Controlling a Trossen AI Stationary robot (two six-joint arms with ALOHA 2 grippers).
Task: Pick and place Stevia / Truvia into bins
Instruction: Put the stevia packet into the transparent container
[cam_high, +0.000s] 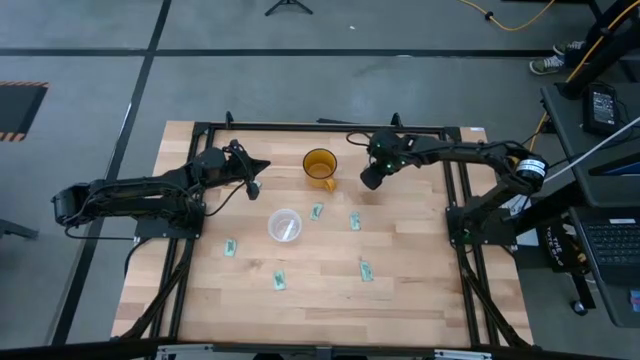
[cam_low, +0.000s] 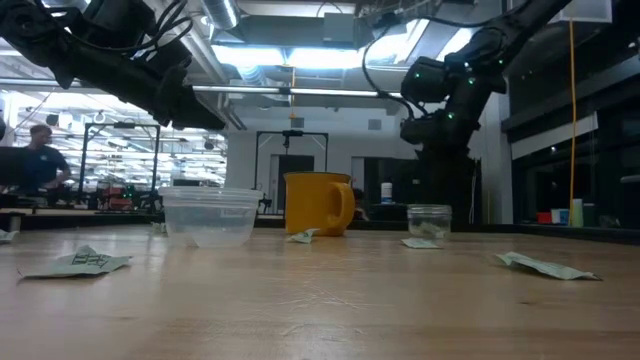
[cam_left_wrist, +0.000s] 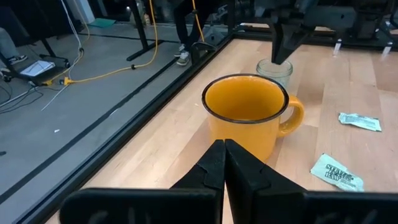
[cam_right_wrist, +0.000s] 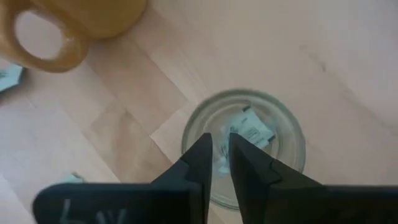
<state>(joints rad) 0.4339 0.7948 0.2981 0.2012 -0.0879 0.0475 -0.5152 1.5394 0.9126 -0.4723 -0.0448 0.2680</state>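
Note:
Several pale green-and-white packets lie flat on the wooden table, among them one (cam_high: 317, 211), another (cam_high: 355, 221) and a third (cam_high: 279, 279). The wide whitish cup (cam_high: 285, 225) stands mid-table. The narrow glassy cup (cam_right_wrist: 249, 143) stands right of the orange mug (cam_high: 320, 165), with a packet (cam_right_wrist: 254, 134) lying inside it. My right gripper (cam_right_wrist: 221, 152) hovers above that cup, pointing down, its fingers a little apart and empty. My left gripper (cam_high: 258, 172) is shut and empty, raised left of the mug.
The orange handled mug (cam_left_wrist: 249, 115) stands at the table's far middle, between the two grippers. Two packets (cam_left_wrist: 337, 172) (cam_left_wrist: 359, 121) lie just nearer than it. A black frame (cam_high: 330, 128) borders the table. A person (cam_low: 40, 160) sits in the room beyond.

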